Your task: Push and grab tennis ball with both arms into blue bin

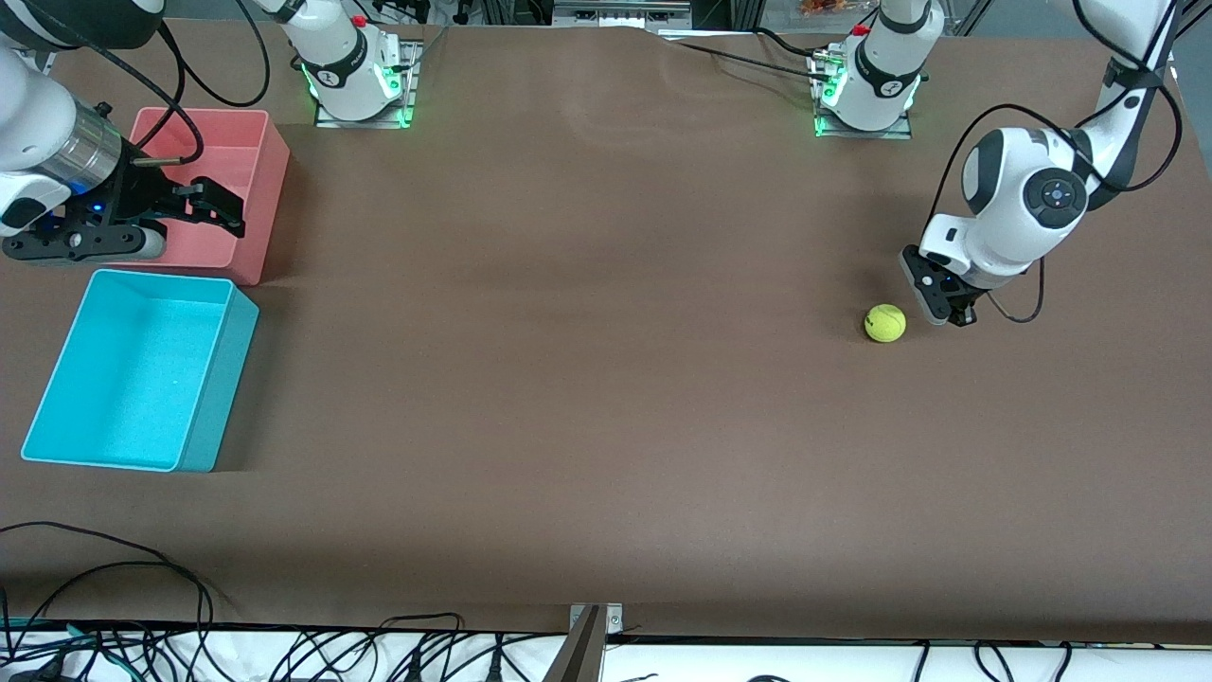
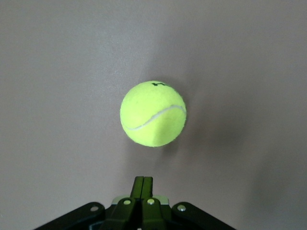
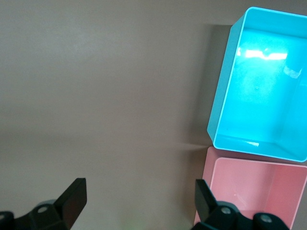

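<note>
The yellow-green tennis ball (image 1: 885,323) (image 2: 153,113) rests on the brown table toward the left arm's end. My left gripper (image 1: 947,311) (image 2: 144,184) is low beside it, on the side of the left arm's end. Its fingers are pressed together with nothing between them, and a small gap separates their tips from the ball. The blue bin (image 1: 133,369) (image 3: 259,96) stands open and empty at the right arm's end. My right gripper (image 1: 220,210) (image 3: 139,189) hangs open and empty over the edge of the pink bin, with bare table showing between its fingers.
A pink bin (image 1: 265,161) (image 3: 249,191) stands right beside the blue bin, farther from the front camera. The two arm bases (image 1: 355,71) stand along the table's back edge. Loose cables (image 1: 142,587) lie at the front edge.
</note>
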Robot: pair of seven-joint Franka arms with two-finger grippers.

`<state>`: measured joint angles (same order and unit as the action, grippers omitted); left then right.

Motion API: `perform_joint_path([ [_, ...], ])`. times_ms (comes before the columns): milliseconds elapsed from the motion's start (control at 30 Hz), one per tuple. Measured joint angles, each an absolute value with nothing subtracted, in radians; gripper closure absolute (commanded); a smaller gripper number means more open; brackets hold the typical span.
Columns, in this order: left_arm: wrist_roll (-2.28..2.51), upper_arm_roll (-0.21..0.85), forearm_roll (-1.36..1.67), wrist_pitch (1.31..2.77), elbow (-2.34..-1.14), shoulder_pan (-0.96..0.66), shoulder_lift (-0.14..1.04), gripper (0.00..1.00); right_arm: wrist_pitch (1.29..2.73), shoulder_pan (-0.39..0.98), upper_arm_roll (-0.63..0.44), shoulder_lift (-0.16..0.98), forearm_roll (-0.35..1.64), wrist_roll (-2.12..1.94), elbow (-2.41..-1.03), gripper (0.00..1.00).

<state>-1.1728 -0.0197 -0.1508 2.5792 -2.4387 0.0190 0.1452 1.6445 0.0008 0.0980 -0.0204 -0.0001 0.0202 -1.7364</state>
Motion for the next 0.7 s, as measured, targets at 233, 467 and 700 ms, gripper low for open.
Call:
perform_joint_path([
  [233, -1.179, -0.020, -0.276, 2.703, -2.440, 0.046, 0.220, 1.00, 1.644, 0.001, 0.098, -0.020, 0.000, 0.020, -1.736, 0.00],
  [467, -1.186, -0.020, -0.314, 2.772, -2.440, 0.069, 0.270, 1.00, 1.644, 0.001, 0.098, -0.020, 0.000, 0.020, -1.736, 0.00],
  [700, -1.183, -0.015, -0.313, 2.784, -2.440, 0.072, 0.281, 1.00, 1.644, 0.001, 0.098, -0.020, 0.000, 0.020, -1.736, 0.00],
])
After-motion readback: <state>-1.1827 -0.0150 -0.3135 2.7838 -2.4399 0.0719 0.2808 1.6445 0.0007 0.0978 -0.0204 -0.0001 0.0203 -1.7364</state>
